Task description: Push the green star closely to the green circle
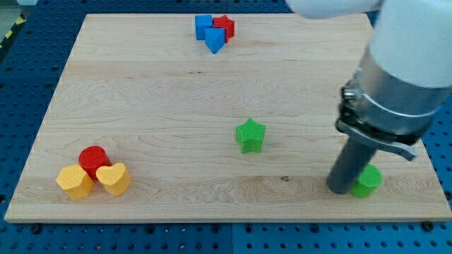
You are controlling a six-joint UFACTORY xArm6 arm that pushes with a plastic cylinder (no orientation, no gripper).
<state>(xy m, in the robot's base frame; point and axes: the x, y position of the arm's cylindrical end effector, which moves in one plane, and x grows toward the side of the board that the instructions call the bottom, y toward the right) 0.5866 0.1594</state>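
The green star (250, 135) lies on the wooden board (176, 99), a little right of its middle. The green circle (368, 181) sits near the board's bottom right corner, partly hidden by my rod. My tip (340, 189) rests on the board right against the green circle's left side. The tip is well to the right of and below the green star, with bare board between them.
A red circle (92, 159), a yellow block (74, 181) and a yellow heart (114, 178) cluster at the bottom left. Two blue blocks (209, 32) and a red block (225, 27) cluster at the top centre. The arm's body (402, 77) covers the right side.
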